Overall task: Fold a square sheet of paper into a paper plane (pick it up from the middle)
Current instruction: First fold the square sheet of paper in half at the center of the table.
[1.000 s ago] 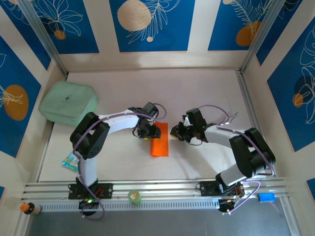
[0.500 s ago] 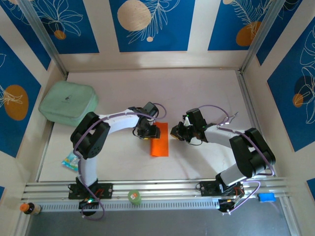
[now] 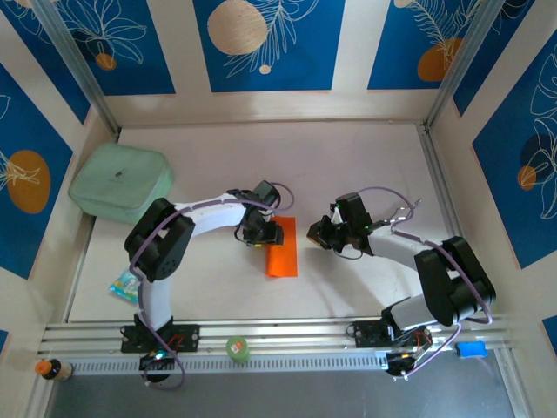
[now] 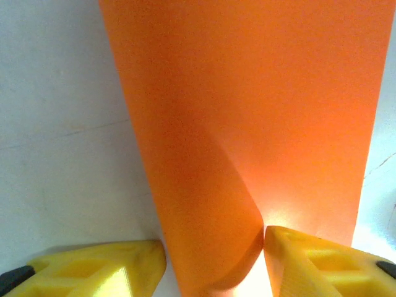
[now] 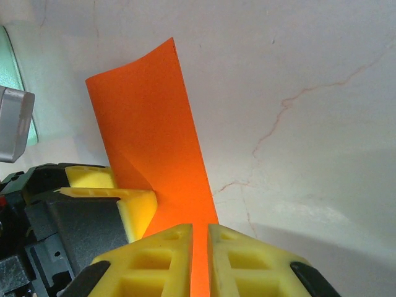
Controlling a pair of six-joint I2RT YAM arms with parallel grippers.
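The square sheet of paper (image 3: 281, 251) lies mid-table as a bright orange strip, doubled over. My left gripper (image 3: 263, 232) is at its upper left corner. In the left wrist view the paper (image 4: 247, 111) bulges into a raised curl between the yellow fingers (image 4: 124, 266), and both pads touch its sides, so my left gripper (image 4: 213, 263) is shut on that curl with the jaws held wide. My right gripper (image 3: 316, 233) comes in from the right. Its jaws (image 5: 200, 230) are nearly closed, empty and clear of the paper. The far corner lifts slightly.
A pale green pad (image 3: 120, 181) sits at the back left. A small packet (image 3: 124, 285) lies by the left arm's base. On the front rail are a green round object (image 3: 237, 348), a small bottle (image 3: 50, 369) and a blue item (image 3: 471, 349). Walls enclose the table.
The right arm's elbow has swung outward to the right and its gripper has shifted slightly. The paper and left gripper stay where they were.
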